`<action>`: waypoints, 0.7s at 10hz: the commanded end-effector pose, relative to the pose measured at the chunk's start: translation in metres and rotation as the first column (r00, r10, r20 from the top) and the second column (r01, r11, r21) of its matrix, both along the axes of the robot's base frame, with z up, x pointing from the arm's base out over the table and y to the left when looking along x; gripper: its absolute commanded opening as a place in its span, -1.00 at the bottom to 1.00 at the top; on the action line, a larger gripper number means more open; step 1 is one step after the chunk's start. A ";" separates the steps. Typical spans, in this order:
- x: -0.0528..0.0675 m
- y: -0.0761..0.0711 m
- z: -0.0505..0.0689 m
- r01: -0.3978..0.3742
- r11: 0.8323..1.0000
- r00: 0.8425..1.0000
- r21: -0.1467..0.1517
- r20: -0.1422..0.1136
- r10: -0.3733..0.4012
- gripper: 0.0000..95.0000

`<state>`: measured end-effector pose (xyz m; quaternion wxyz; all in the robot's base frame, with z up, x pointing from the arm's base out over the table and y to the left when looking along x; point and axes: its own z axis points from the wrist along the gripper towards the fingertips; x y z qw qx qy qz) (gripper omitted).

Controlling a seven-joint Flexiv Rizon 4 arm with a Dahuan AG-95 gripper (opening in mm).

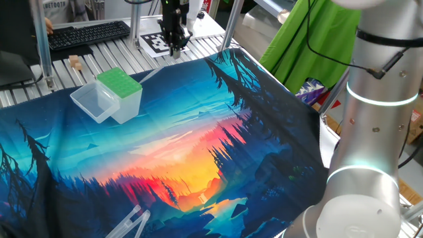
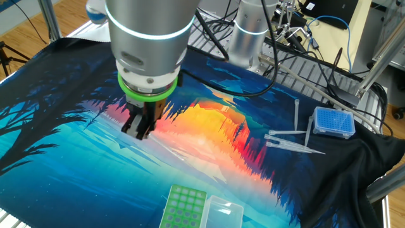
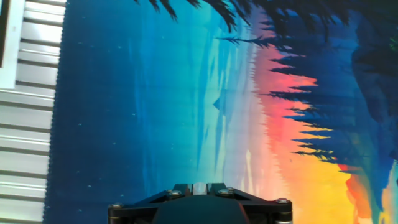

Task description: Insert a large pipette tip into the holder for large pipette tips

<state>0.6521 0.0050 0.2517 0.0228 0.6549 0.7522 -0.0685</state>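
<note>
Seen from the other fixed view:

1. Near edge: the holder for large pipette tips (image 2: 183, 206) stands on the printed cloth (image 2: 63, 145). Its green perforated top faces up. The clear lid (image 2: 224, 212) is swung open and lies flat just to the right of the box, touching it at the hinge side.

2. Middle ground: the gripper (image 2: 140, 132) hangs above the cloth, pointing straight down. It is farther back than the holder, slightly to its left and clear of it. The silver arm (image 2: 149, 38) with its green ring rises directly above it.

3. Gripper condition: the fingers are drawn almost together. In the hand view a pale, translucent piece is pinched between them; it reads as the large pipette tip (image 3: 199, 185). Its lower end is too thin to trace in either fixed view.

4. Right side, farther back: several slender clear pieces (image 2: 288, 134) lie loose on the cloth. They are just beside a small blue box (image 2: 334, 121) and well apart from the holder.

5. Far edge: cables (image 2: 304, 50) run across the slatted metal table (image 2: 329, 88).
</note>
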 end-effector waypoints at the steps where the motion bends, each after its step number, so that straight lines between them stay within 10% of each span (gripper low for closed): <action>1: 0.003 0.000 -0.001 -0.001 1.000 1.000 -0.017 0.002 0.001 -1.00; 7: 0.029 0.001 -0.003 0.001 0.997 1.000 -0.072 0.002 0.000 -1.00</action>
